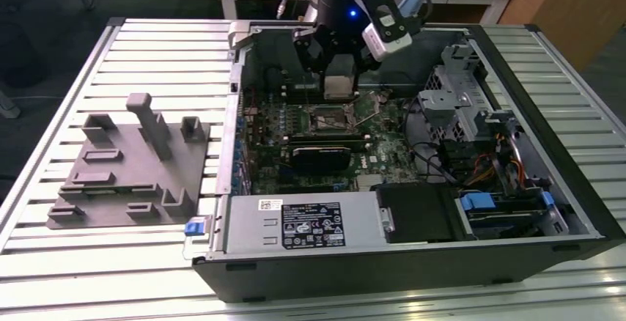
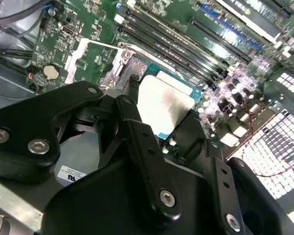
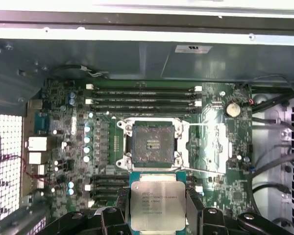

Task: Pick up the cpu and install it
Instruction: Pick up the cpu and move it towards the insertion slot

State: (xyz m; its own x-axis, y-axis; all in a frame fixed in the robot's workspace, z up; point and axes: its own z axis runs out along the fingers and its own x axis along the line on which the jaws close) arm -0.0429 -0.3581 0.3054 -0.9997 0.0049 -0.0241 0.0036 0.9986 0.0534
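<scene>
The cpu (image 3: pixel 153 205), a small square chip with a silvery metal top, hangs between the black fingers (image 3: pixel 192 204) of my gripper (image 3: pixel 154 211), which is shut on it. In the second wrist view the cpu (image 2: pixel 164 108) shows between the finger links (image 2: pixel 137 127). It hovers above the motherboard, just short of the open socket (image 3: pixel 153 142), whose metal frame stands open with bare contacts. From the exterior view, my gripper (image 1: pixel 338 90) is inside the open computer case, with the cpu (image 1: pixel 336 84) above and just behind the socket (image 1: pixel 330 121).
A gray plastic fixture (image 1: pixel 132 163) lies on the slatted table at the exterior view's left. Inside the case are a black graphics card (image 1: pixel 318 156), a white-labelled power supply (image 1: pixel 303 222), drive cages (image 1: pixel 470 108) and cables. Memory slots (image 3: pixel 144 98) run beside the socket.
</scene>
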